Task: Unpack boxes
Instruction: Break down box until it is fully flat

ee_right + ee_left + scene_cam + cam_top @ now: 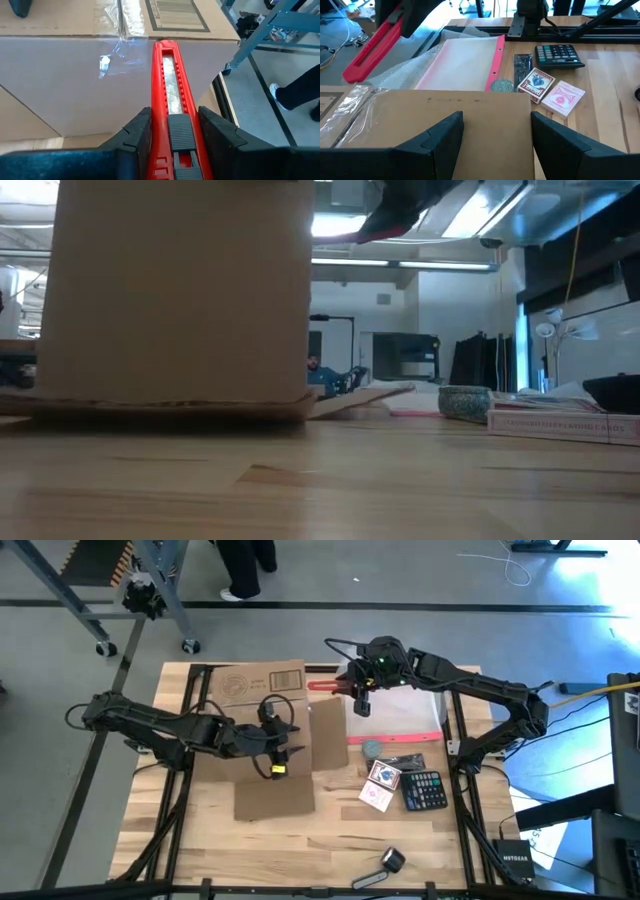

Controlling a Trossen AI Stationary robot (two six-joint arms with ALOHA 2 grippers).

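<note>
The right gripper (170,135) has its jaws clamped on the handle of a red box cutter (170,95), the tool pointing at the taped seam of the cardboard box (262,730). From above, this gripper (361,700) hangs near the far edge of the desk (300,850), just beside the box's far right corner. The left gripper (495,135) has its jaws spread wide, apart and empty, hovering over a brown flap of the box; seen from above it (278,750) sits over the box's right edge.

The box stands toward the desk's left side, flaps splayed flat on the near and right sides, a printed label showing on the far flap. Clear tape (120,30) runs along the seam and looks wrinkled.

Corrugated board like this is probably light and fairly stiff, yet it would likely slide on the wood if pushed by the blade, so bracing a wall or flap edge with the free jaws seems wise. Flap edges offer the best hold; flat panels would slip.

Toward the right edge lie a clear pouch (395,710), two card decks (380,785), a calculator (424,790) and a round tin (374,748).
</note>
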